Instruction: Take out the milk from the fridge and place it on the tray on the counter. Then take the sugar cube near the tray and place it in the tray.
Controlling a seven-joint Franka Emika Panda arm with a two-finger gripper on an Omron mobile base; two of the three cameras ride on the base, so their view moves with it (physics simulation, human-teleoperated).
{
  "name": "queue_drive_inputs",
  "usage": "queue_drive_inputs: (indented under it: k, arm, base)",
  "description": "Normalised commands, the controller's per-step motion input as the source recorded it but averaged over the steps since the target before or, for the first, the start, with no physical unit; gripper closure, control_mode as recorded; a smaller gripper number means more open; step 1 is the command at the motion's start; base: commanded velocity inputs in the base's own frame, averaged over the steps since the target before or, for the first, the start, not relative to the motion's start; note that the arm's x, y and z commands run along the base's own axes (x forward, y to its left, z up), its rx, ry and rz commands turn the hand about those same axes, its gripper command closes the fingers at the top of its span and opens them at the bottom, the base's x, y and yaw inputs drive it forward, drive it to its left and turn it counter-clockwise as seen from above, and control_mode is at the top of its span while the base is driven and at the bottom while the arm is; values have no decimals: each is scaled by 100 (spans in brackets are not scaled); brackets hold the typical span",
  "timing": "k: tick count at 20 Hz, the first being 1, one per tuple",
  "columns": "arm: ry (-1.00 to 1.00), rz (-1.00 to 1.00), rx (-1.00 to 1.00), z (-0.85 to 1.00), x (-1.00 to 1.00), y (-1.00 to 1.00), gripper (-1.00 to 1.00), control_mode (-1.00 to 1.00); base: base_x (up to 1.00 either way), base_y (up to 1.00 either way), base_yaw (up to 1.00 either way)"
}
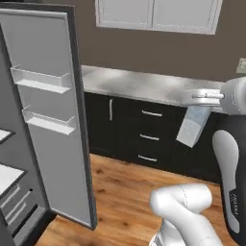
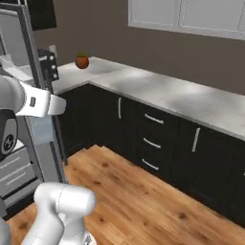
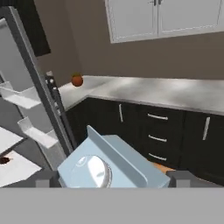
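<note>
Gripper (image 1: 198, 102): jaws spread wide, clamped on the milk carton.
Milk carton (image 1: 193, 126): hangs tilted from the gripper, above the wood floor (image 1: 120, 192), before the dark drawers (image 1: 149, 137).
Fridge (image 1: 48, 120): door open, white shelves showing.
Counter (image 2: 182, 98): bare stone, small orange pot (image 2: 82, 61) at its far corner.

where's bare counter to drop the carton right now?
Free: the long white-grey marbled stone counter above the black drawer fronts, bare under the white wall cabinets. Only occupied spot: the far corner, where a small orange-brown pot sits beside the grey fridge's open door. The pale grey-blue milk carton sits between the gripper fingers.
</note>
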Motion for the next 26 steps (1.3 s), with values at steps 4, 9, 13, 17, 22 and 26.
queue_drive_inputs:
  k: [4,9,13,17,22,26]
  arm:
    - [0,0,0,0,0,0,100,100]
    - [0,0,0,0,0,0,100,100]
    - [0,0,0,0,0,0,100,100]
    - [0,0,0,0,0,0,100,100]
    - [0,0,0,0,0,0,100,100]
    - [0,0,0,0,0,0,100,100]
  base:
    - [0,-21,-95]
    - [0,-35,-92]
    - [0,-72,-81]
    - [4,-100,-66]
    - [59,-99,-45]
    - [100,-100,4]
